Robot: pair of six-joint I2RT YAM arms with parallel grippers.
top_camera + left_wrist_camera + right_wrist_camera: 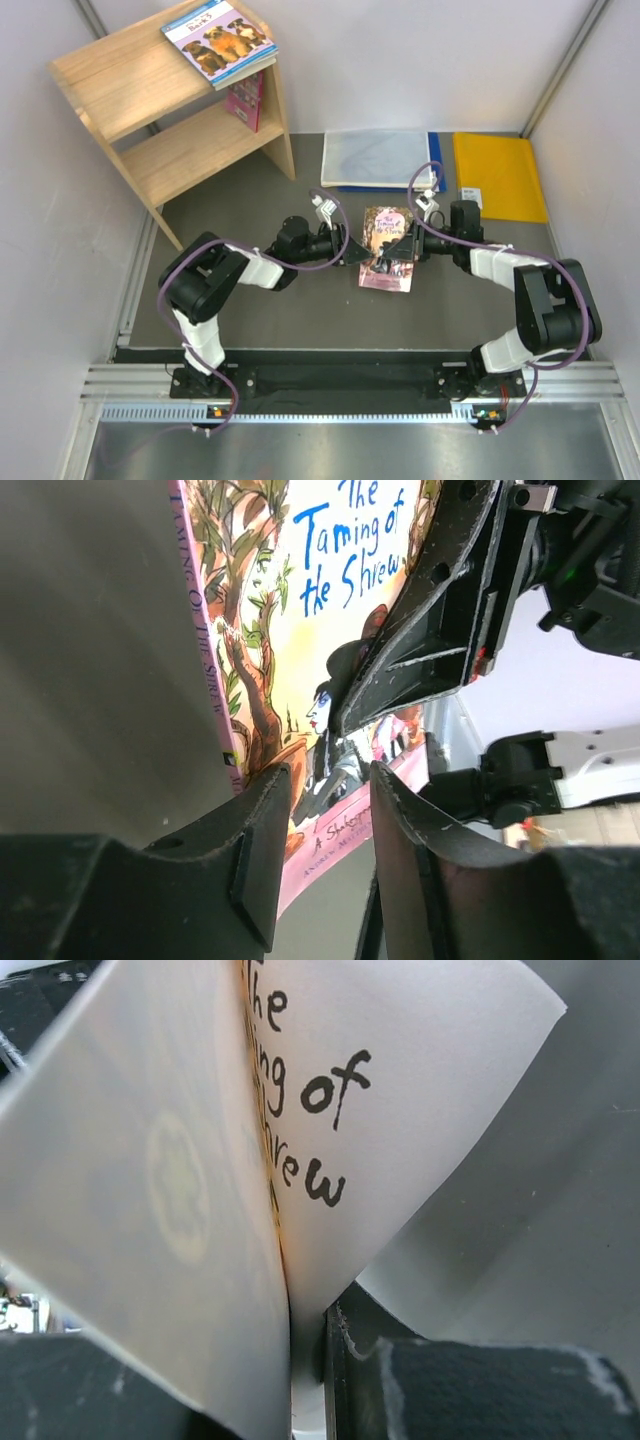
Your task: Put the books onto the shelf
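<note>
Book position decides the coming move: the pink-purple book (387, 250) lies mid-desk, its long axis running 12 to 6 o'clock. It sits at 3 o'clock from the left end effector (345, 250) and 9 o'clock from the right end effector (418, 240). The right one is clamped on its fanned leaves; the left one stands parted astride the spine edge. The dark desk (300, 300) is flat. The shelf (190, 150) stands at 10 o'clock, nearer the left arm.

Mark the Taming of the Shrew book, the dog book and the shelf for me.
Taming of the Shrew book (387, 265): top view, lower part of its cover.
Dog book (220, 38): top view, middle of its cover.
Shelf (115, 70): top view, bare top board.
</note>
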